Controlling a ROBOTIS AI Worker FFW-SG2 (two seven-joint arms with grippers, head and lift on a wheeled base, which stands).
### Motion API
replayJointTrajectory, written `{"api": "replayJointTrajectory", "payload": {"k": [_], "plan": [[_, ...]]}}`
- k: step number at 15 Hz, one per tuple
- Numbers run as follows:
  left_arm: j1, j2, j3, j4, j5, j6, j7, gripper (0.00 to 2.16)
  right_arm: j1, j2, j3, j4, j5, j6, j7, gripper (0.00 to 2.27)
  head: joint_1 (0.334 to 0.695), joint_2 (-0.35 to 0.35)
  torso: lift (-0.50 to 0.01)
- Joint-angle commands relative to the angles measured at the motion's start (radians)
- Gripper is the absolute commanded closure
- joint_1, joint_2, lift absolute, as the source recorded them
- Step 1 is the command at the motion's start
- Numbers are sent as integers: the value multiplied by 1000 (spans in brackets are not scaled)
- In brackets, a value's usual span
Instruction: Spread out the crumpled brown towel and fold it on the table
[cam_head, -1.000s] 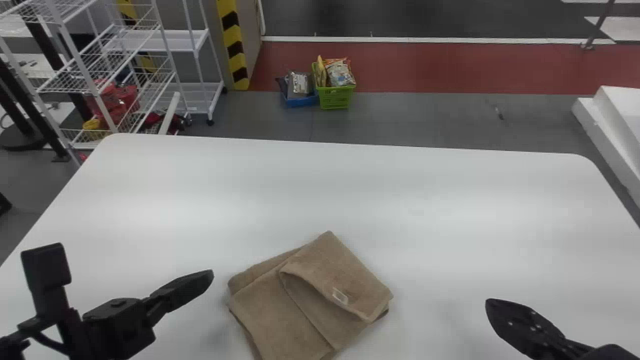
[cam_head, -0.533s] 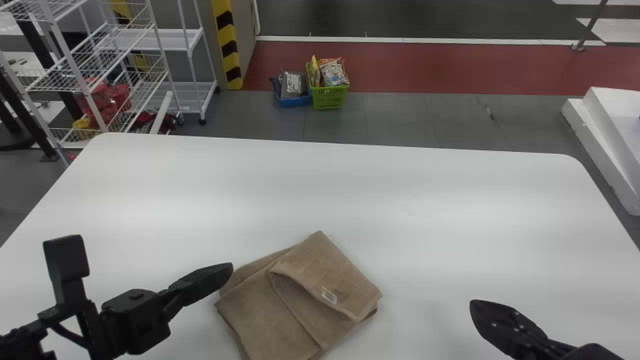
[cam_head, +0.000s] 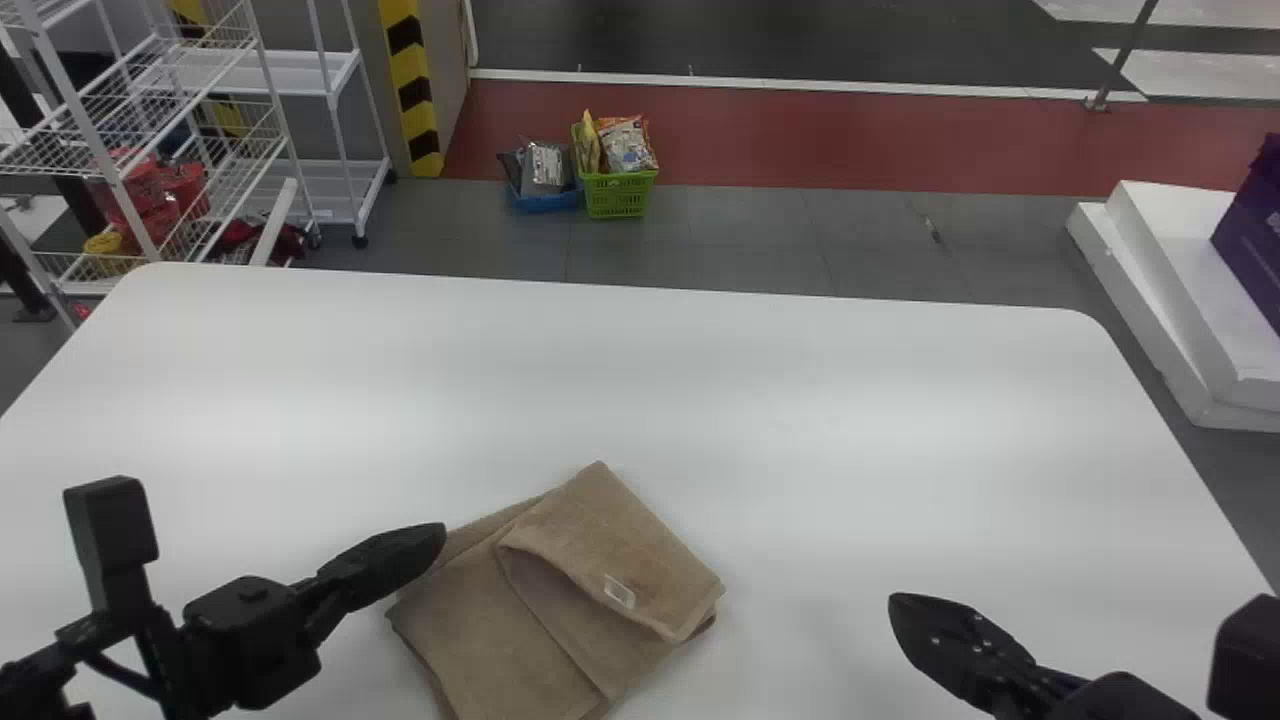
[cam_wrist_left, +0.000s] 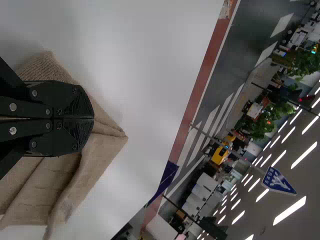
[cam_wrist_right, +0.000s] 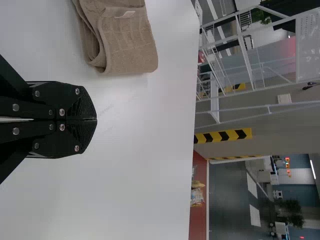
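Brown towel (cam_head: 560, 610), one, folded over on one table (cam_head: 780, 400); left gripper (cam_head: 441, 530) at its left edge, right gripper (cam_head: 893, 600) off its right; I read both finger pairs together.

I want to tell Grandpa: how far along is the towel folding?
Partly done: the towel lies in layers, one flap turned over. Nothing is in hand: the left gripper and right gripper are shut, empty. Probably left to do: straightening it, since its layers lie askew.
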Motion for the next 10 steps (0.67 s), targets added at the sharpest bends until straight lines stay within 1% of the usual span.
{"api": "replayJointTrajectory", "payload": {"k": [1,5,10], "plan": [[-9,0,-31,23,-63,-41,3,1943,-2,2,1,0,0,0,0,1301,695,-37,-127],[19,6,-78,23,-162,-102,10,1946,-3,2,-15,5,-12,3,8,1301,695,-51,-127],[79,11,-64,-22,-201,-124,15,1946,-5,2,-30,9,-34,3,23,1301,695,-51,-127]]}}
